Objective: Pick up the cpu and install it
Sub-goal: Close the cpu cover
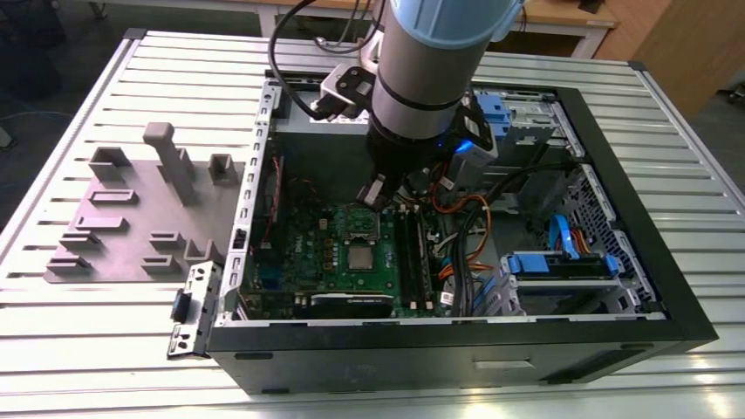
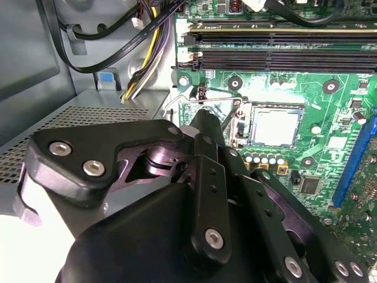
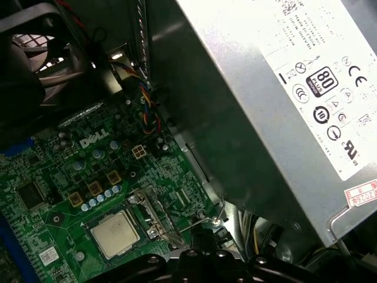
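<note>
The cpu (image 1: 363,256) lies flat in its socket on the green motherboard (image 1: 320,240), silvery top up. Both wrist views show it too: cpu (image 2: 274,125), cpu (image 3: 115,233). My gripper (image 1: 375,194) hangs inside the open computer case, just above the board and beside the socket. Its black fingers (image 2: 203,127) are shut together with nothing between them. The tip sits next to the thin wire socket lever (image 2: 182,98), lever (image 3: 203,223), a short way from the cpu. The socket's metal frame (image 3: 148,211) stands between the tip and the cpu.
A grey power supply box (image 3: 283,88) with a white label looms close beside the gripper. Memory slots (image 2: 277,56) and cable bundles (image 2: 147,59) border the socket. Blue drive brackets (image 1: 559,262) fill the case's right. A grey fixture plate (image 1: 128,218) lies outside, left.
</note>
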Action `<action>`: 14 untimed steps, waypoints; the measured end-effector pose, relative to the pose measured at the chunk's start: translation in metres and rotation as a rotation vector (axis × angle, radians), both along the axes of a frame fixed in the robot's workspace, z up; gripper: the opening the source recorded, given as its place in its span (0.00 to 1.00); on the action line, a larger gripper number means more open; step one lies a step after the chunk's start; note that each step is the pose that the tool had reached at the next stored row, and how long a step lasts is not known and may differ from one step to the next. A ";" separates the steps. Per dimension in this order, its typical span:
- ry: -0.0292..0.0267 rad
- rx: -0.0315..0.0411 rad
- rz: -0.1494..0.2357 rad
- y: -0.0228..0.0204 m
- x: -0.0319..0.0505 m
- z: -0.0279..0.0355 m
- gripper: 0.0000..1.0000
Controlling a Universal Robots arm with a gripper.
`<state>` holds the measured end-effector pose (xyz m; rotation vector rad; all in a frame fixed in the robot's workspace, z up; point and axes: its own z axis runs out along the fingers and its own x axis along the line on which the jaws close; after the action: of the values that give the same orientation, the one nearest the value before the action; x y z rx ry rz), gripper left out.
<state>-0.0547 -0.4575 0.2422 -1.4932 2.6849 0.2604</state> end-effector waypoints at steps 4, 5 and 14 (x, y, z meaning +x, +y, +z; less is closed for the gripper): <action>0.0000 0.0000 0.000 -0.0013 0.0000 0.0000 0.11; 0.0001 0.0000 0.000 -0.0014 0.0000 0.0000 0.11; 0.0000 0.0001 0.001 -0.0059 0.0000 0.0001 0.11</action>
<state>-0.0547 -0.4634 0.2423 -1.4942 2.6844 0.2605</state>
